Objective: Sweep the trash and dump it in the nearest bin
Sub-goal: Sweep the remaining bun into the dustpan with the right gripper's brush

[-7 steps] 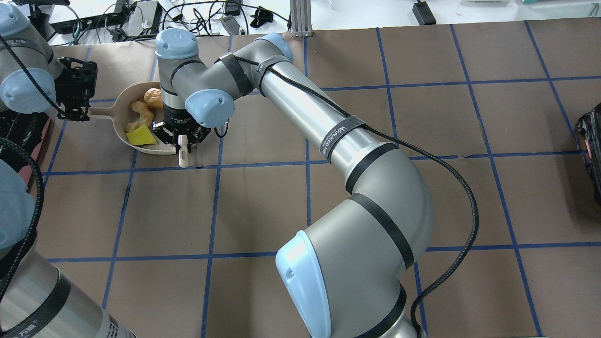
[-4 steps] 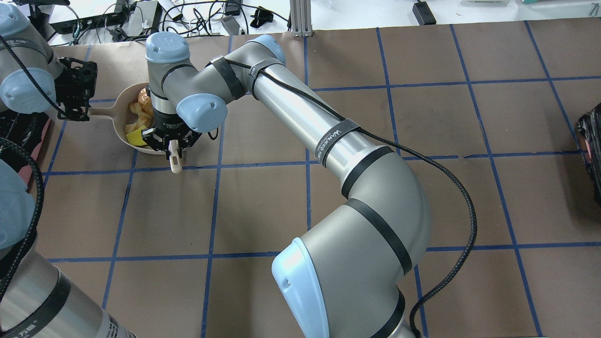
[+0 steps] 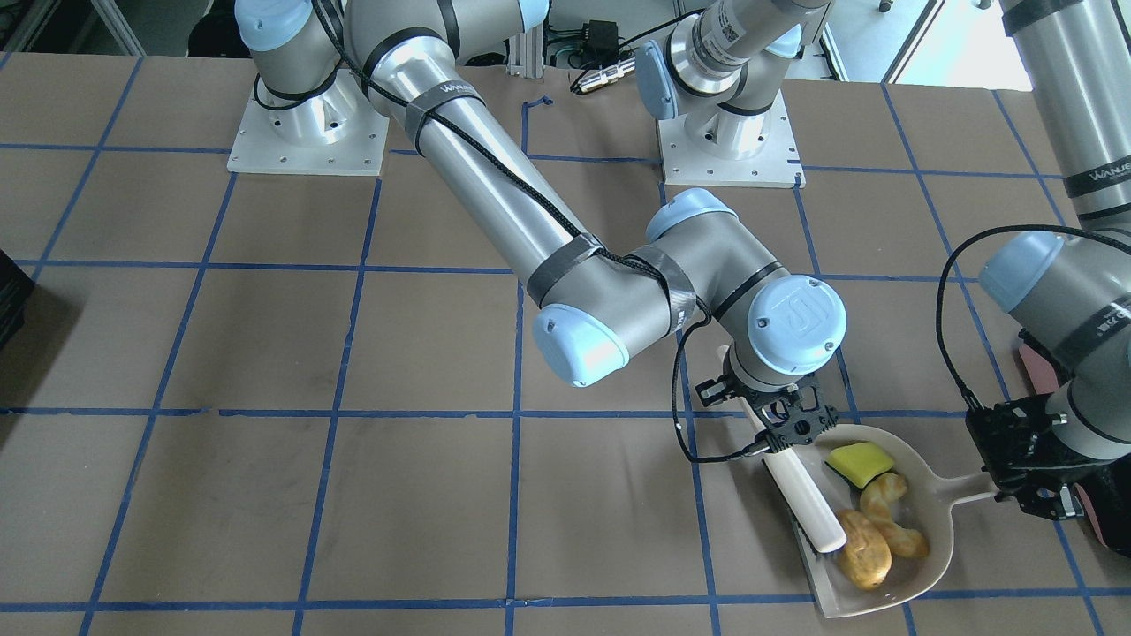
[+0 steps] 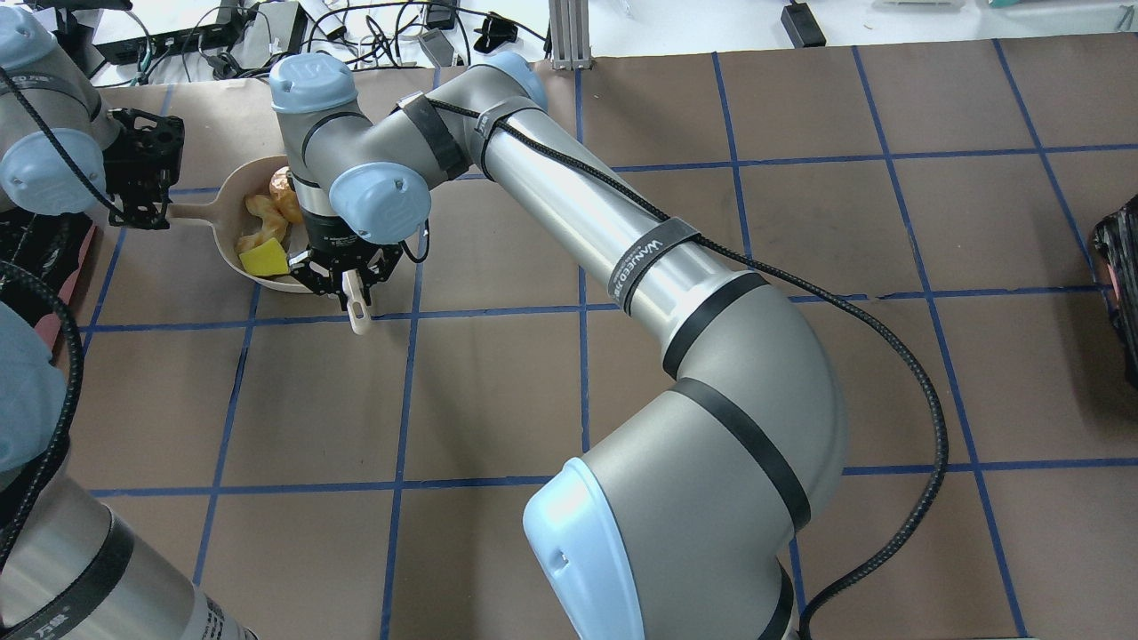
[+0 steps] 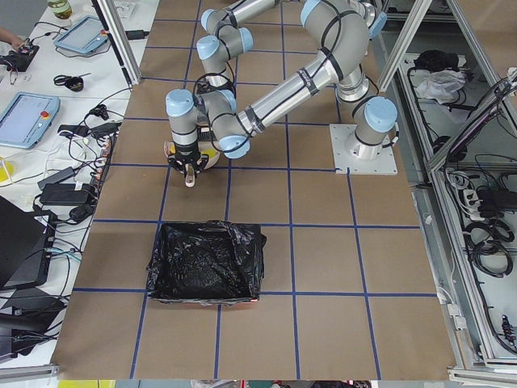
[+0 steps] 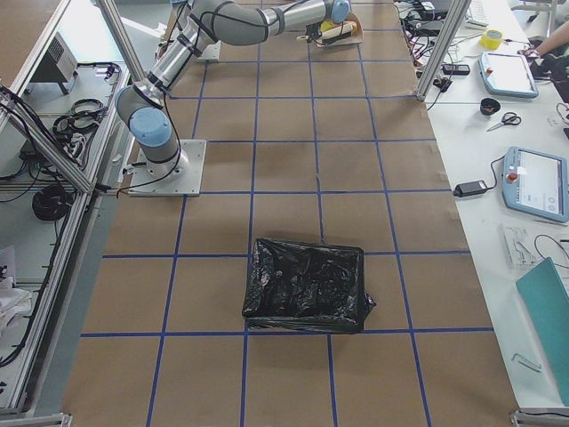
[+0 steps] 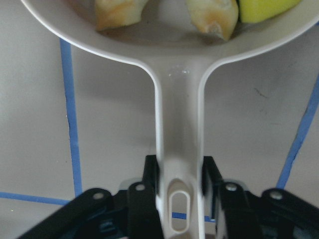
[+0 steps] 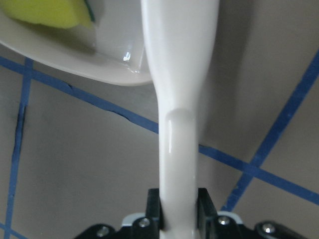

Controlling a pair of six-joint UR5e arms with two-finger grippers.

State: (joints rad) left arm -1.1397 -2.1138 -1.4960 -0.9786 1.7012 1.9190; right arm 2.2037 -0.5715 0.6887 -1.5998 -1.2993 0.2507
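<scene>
The white dustpan (image 3: pixel 938 539) lies on the table and holds all three trash pieces: the yellow wedge (image 3: pixel 860 461), the golden croissant (image 3: pixel 892 517) and the brown oval lump (image 3: pixel 864 552). My left gripper (image 3: pixel 1016 477) is shut on the dustpan handle (image 7: pixel 177 124). My right gripper (image 3: pixel 778 428) is shut on a white brush (image 3: pixel 800 499), whose head lies across the pan's open mouth. In the overhead view the right gripper (image 4: pixel 349 280) is at the pan's (image 4: pixel 233 187) near edge. The black-lined bin (image 5: pixel 206 263) stands nearby on my left.
A second black-lined bin (image 6: pixel 307 285) stands far off at the table's right end, and its edge shows in the overhead view (image 4: pixel 1122 267). Cables and power supplies (image 4: pixel 267 36) lie beyond the table's far edge. Blue tape lines grid the brown table.
My right gripper moved the brush left into the pan, then back a little to the right. The brown lump shifted closer to the croissant. The left gripper and pan stayed still.
</scene>
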